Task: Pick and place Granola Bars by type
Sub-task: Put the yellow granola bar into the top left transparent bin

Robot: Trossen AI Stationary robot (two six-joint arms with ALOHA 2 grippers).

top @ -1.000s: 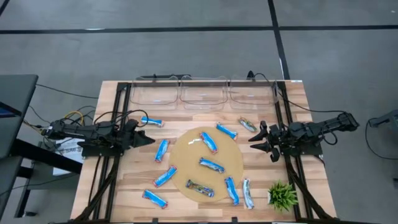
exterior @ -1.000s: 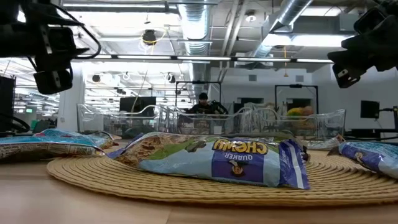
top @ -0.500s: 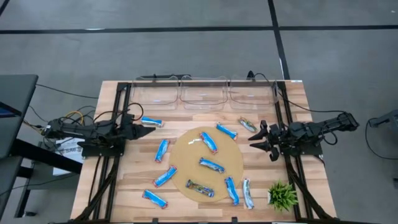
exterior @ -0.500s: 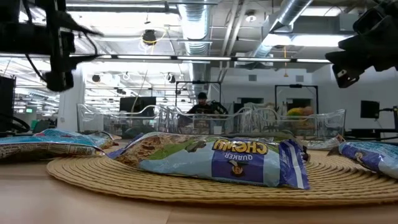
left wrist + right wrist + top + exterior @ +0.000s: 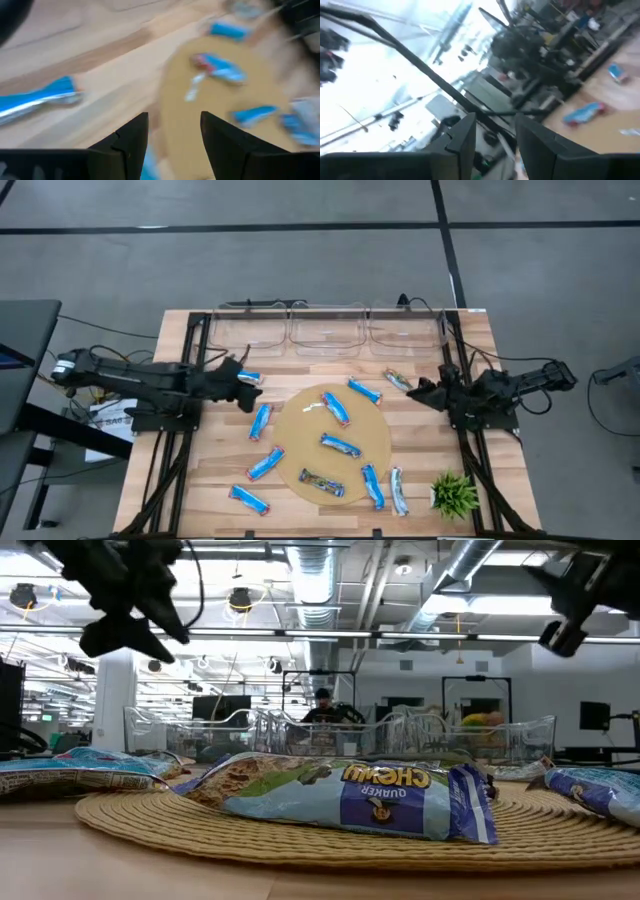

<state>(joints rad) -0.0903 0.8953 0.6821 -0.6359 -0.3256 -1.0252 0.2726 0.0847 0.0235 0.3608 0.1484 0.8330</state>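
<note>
The left gripper (image 5: 243, 383) hangs above the table with nothing between its fingers (image 5: 131, 141), which stand parted, bare wood and mat showing through the gap. Nearest them is a blue bar (image 5: 247, 376) lying just beside the fingertips, toward the clear bins (image 5: 327, 332); its long axis runs roughly in line with the reach of the left arm, so the fingers would likely need to turn at the wrist to close across its narrow width. A little beyond the tips on the other side lies a second blue bar (image 5: 261, 420), its length running nearly square to the arm's reach. Ahead of the fingers, farther off, sits the round woven mat (image 5: 290, 435) carrying more Granola Bars: a blue one (image 5: 336, 408), another blue one (image 5: 341, 446), and a dark multicoloured bar (image 5: 322, 483) at the mat's far edge from the bins. The left arm is stretched nearly level, well above the table. Farther still, across the mat, the right gripper (image 5: 424, 392) waits with its fingers (image 5: 461, 140) also apart and empty; a silvery-green bar (image 5: 397, 380) lies just ahead of it, slanted across its line of reach. For the bars on the left side the left arm is clearly the nearer.
</note>
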